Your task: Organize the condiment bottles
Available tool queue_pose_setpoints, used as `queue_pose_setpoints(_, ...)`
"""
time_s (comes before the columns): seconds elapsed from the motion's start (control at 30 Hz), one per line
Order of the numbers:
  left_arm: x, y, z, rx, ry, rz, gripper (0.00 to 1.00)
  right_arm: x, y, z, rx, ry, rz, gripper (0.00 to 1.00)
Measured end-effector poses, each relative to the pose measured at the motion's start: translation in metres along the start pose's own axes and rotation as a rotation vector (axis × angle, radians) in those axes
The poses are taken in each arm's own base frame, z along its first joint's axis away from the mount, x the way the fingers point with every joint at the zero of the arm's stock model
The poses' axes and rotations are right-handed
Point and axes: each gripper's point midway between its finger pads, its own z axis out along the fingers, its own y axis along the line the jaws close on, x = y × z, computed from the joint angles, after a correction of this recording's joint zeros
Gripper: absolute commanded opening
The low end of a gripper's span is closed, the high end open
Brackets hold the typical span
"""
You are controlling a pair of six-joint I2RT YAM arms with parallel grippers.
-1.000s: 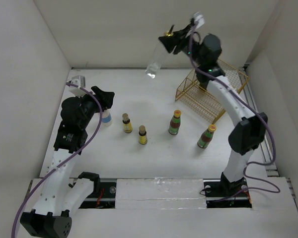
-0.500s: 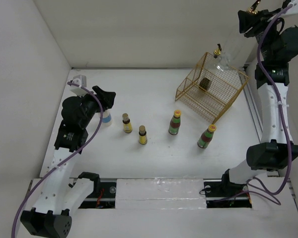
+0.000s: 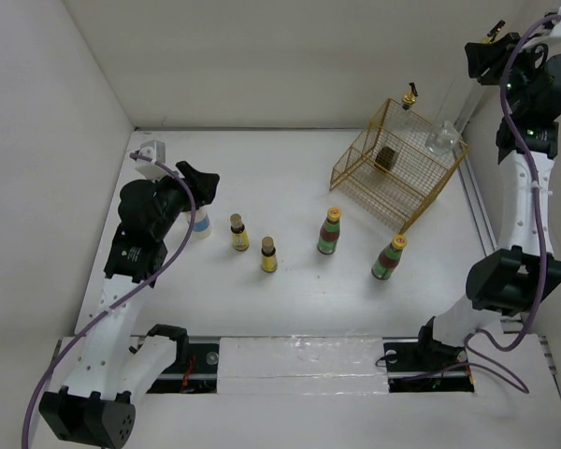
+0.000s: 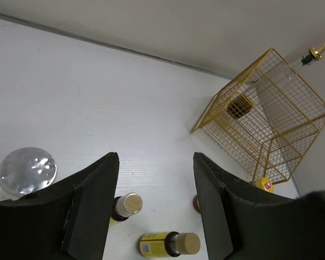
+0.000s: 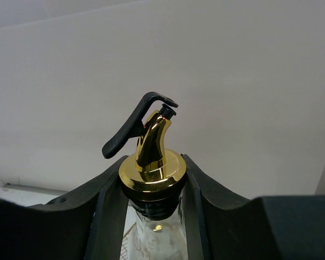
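So the right wrist cam is basically all pourer. The right end effector [image 5: 151, 174] is pinching the held glass bottle [image 5: 153, 162] right at its gold pourer collar, one finger on each side, with the spout and black lever pointing up. You can't see the base from there.

The overhead view fills that in. That arm is raised at the far right of the desk [image 3: 280, 178]. The bottle's long axis runs from the pourer at the top down and left to its base, which is by the far right corner of the gold wire basket [image 3: 393, 178]. Can't tell if the base is touching anything.

The second glass bottle [image 3: 409, 95] stands neck-up at the basket's far side, pourer poking above the wires. Inside or just behind, no idea.

The left wrist cam shows the left end effector [image 4: 156, 158] about half open with nothing between the fingers. It looks down on the round top of the white blue-banded bottle [image 4: 27, 171], which is off to one side.

Overhead you also get the loose row mid-desk, all upright with caps up:
- the left yellow bottle [image 3: 238, 232]
- the right yellow bottle [image 3: 268, 254]
- the left green-red bottle [image 3: 330, 231]
- the right green-red bottle [image 3: 389, 257]
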Motion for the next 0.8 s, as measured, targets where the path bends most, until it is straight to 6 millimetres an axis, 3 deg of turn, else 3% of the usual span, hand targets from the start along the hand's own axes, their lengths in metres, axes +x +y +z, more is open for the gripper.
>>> queue_pose_setpoints(0.3, 0.004, 0.002, 0.003, -0.006, 0.014, -0.002, 0.53, 0.067, -0.024, 0.017, -0.001, 0.116, 0.055, 0.16)
queue_pose_setpoints(0.8, 0.008, 0.005, 0.008, -0.015, 0.03, -0.005, 0.53, 0.074, -0.029, 0.025, -0.004, 0.03, -0.047, 0.16)
